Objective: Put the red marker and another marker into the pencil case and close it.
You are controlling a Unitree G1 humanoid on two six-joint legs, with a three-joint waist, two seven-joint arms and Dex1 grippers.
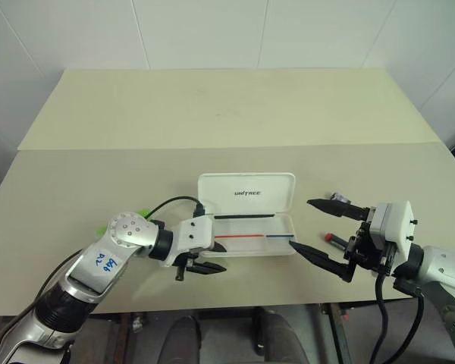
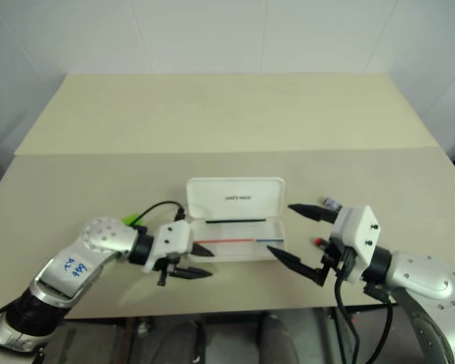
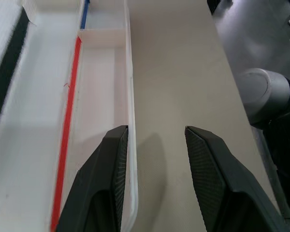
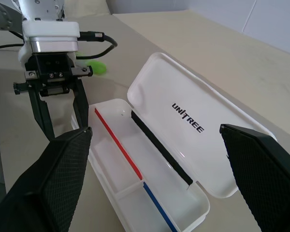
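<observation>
A broad beige table (image 1: 235,114) made of two boards, with a seam running across it, carries everything here. Near its front edge the pencil case (image 1: 246,194) lies open: the white lid, printed UNITREE, is tipped back away from the robot, and the shallow tray in front of it shows a black strip along the hinge side, a red line and a shorter blue line running lengthwise, and a low divider near the blue end; no marker can be seen in the tray. The left gripper (image 1: 205,259) sits at the tray's left end, just beside the near corner, with its two black fingers parted a moderate way and nothing between them; in the left wrist view one finger (image 3: 111,159) sits right at the tray's front wall, while the other is over bare table. The right gripper (image 1: 324,235) hangs just off the tray's right end, its fingers spread very wide and empty, one toward the lid side and one toward the front edge. The red marker (image 1: 334,240) lies on the table to the right of the case, mostly hidden behind the right gripper, with its red end showing. The green marker (image 2: 132,220) peeks out behind the left arm, left of the case. A small grey stub (image 1: 337,197) rests beyond the right gripper's far finger.
</observation>
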